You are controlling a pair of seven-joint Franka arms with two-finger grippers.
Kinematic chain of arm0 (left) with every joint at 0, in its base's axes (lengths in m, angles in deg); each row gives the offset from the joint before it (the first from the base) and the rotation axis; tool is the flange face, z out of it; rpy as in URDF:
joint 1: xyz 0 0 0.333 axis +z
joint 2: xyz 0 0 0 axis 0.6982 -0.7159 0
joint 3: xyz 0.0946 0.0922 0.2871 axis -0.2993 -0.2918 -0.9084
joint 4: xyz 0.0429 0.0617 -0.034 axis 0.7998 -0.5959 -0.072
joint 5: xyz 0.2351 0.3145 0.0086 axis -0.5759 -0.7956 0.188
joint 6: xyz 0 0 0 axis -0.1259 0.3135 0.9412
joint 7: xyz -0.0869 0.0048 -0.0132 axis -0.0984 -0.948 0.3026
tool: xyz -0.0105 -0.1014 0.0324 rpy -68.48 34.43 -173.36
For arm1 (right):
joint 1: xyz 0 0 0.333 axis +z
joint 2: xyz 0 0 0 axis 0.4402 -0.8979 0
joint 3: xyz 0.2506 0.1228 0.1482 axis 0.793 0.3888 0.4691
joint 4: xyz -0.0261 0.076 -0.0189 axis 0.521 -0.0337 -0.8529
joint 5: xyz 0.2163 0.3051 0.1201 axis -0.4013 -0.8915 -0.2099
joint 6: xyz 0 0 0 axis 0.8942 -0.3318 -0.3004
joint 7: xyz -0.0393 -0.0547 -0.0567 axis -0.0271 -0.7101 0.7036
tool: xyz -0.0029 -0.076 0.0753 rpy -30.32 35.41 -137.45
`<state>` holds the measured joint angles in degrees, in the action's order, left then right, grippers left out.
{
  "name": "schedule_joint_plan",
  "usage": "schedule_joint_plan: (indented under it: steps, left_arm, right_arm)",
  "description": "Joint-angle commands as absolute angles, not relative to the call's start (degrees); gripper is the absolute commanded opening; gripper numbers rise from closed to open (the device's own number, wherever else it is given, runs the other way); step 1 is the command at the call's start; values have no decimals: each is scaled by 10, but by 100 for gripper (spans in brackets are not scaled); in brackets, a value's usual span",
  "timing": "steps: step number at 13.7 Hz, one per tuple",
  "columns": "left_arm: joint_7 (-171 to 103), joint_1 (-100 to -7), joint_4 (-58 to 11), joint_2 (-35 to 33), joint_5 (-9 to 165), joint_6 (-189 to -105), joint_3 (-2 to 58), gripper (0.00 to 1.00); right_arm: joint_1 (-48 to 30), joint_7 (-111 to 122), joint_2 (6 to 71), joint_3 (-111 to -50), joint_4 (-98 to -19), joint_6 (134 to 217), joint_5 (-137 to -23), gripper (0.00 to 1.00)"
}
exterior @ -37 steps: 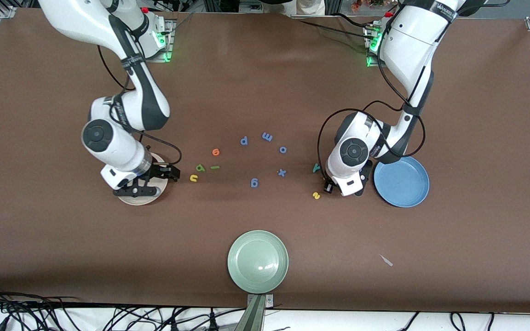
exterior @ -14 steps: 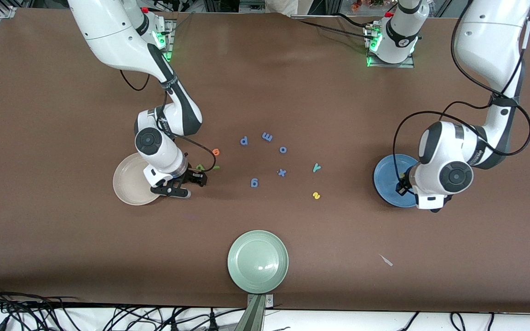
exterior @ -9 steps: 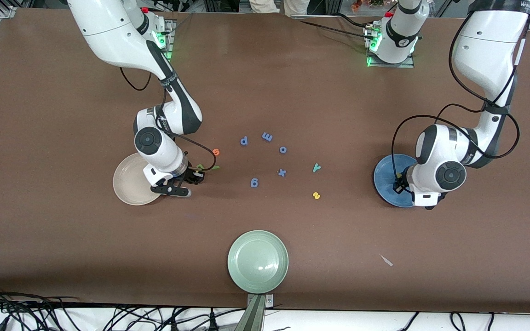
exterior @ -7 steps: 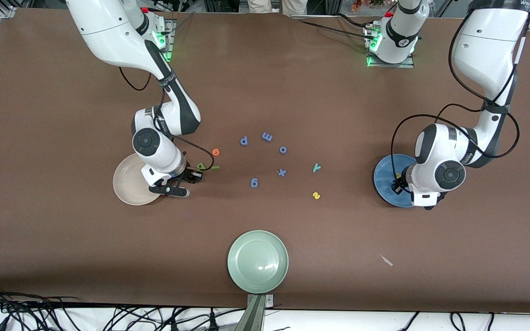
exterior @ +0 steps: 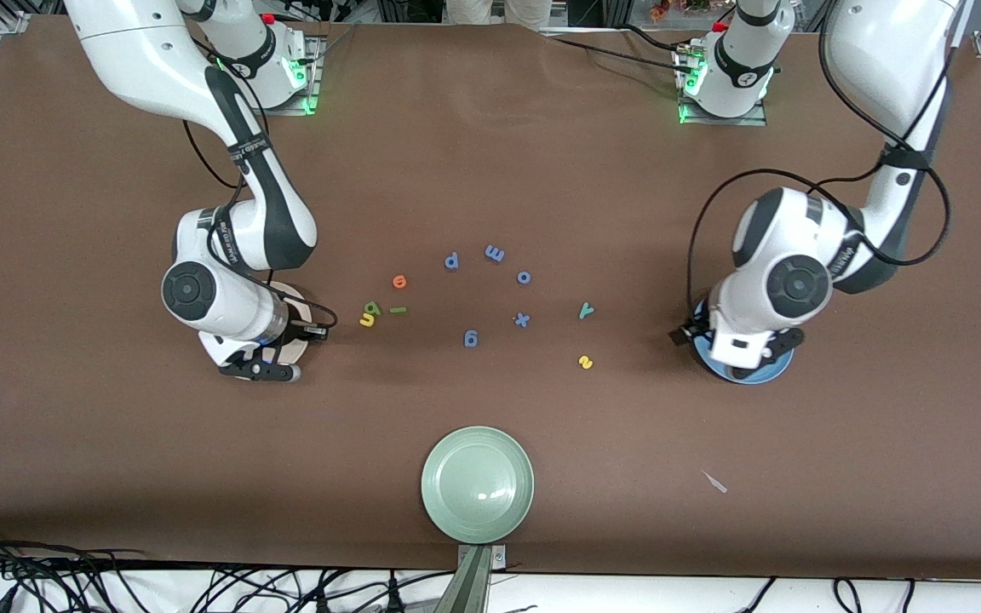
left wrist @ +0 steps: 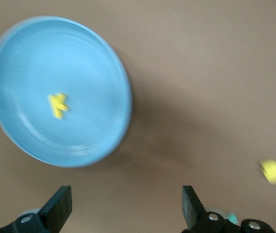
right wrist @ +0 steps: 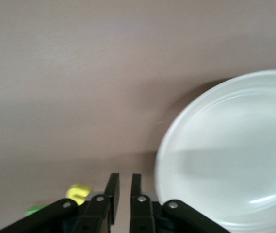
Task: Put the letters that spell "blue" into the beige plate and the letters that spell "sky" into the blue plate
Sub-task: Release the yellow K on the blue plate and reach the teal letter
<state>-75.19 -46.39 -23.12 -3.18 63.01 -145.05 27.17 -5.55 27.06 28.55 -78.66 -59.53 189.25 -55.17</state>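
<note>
1. Surroundings: five all-blue toy letters (exterior: 495, 253) lie scattered at the centre of the brown matte desk (exterior: 490, 153). A pale green round plate (exterior: 477, 484) sits at the lower middle of the frame. Nothing stands over the loose letters.
2. Right end effector (right wrist: 124, 177): fingers drawn narrow, nothing between them, over the rim of the smooth cream-beige round plate (exterior: 301, 313), which holds no letter.
3. The yellow u (exterior: 366, 319) touches the green b (exterior: 373, 309). The thin green bar l (exterior: 398, 310) and orange e (exterior: 399, 281) lie just beside them. All are on the desk, apart from that end effector.
4. Left end effector (left wrist: 125, 190): fingers wide, empty, over the glossy medium-blue round plate (left wrist: 89, 73).
5. The yellow k (left wrist: 58, 105) lies flat inside that plate. The teal-green y (exterior: 586, 311) and yellow s (exterior: 585, 362) lie on the desk toward the centre.
</note>
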Motion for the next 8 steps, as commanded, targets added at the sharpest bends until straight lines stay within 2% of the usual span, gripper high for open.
schedule_joint_plan:
  steps: [1,2,4,5,8]
  left_arm:
    - [-672,-464,-230,-40,622,-1442,317,100]
    - [-633,-465,-230,-47,622,-1445,329,100]
    - [-551,-471,-233,-60,622,-1450,342,100]
    - [-520,-481,-232,-70,619,-1457,344,100]
    - [-437,-499,-237,-99,614,-1535,343,100]
  right_arm:
    - [-29,312,278,-781,-596,1906,-570,26]
    - [-19,332,275,-781,-600,1923,-570,33]
    - [0,351,262,-781,-604,1950,-570,54]
    - [2,351,261,-781,-610,1961,-570,61]
    - [10,352,255,-781,-624,1985,-570,63]
